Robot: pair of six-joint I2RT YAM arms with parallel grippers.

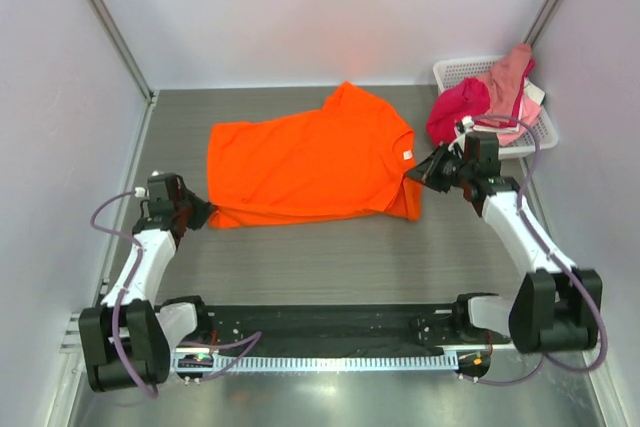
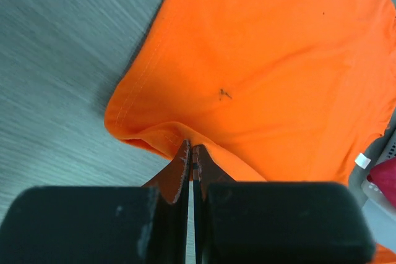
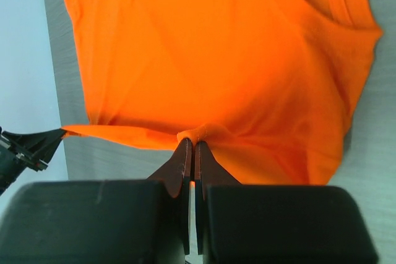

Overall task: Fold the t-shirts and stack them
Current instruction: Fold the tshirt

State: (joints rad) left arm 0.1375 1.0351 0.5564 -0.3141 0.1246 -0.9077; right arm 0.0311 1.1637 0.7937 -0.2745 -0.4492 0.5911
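A bright orange t-shirt (image 1: 305,159) lies spread on the grey table, collar towards the right. My left gripper (image 1: 204,213) is shut on its near-left hem corner; the left wrist view shows the orange t-shirt (image 2: 266,60) pinched at the left gripper's (image 2: 191,150) tips. At the shirt's right edge my right gripper (image 1: 418,174) is shut on the cloth, and the right wrist view has a small fold of the orange t-shirt (image 3: 210,60) bunched at the right gripper (image 3: 191,143). A magenta t-shirt (image 1: 458,108) and a salmon pink t-shirt (image 1: 508,78) sit in the basket.
A white lattice basket (image 1: 542,130) stands at the back right against the wall. White walls close in on the table at left, back and right. A black rail with a cable chain (image 1: 330,332) runs along the near edge between the arm bases.
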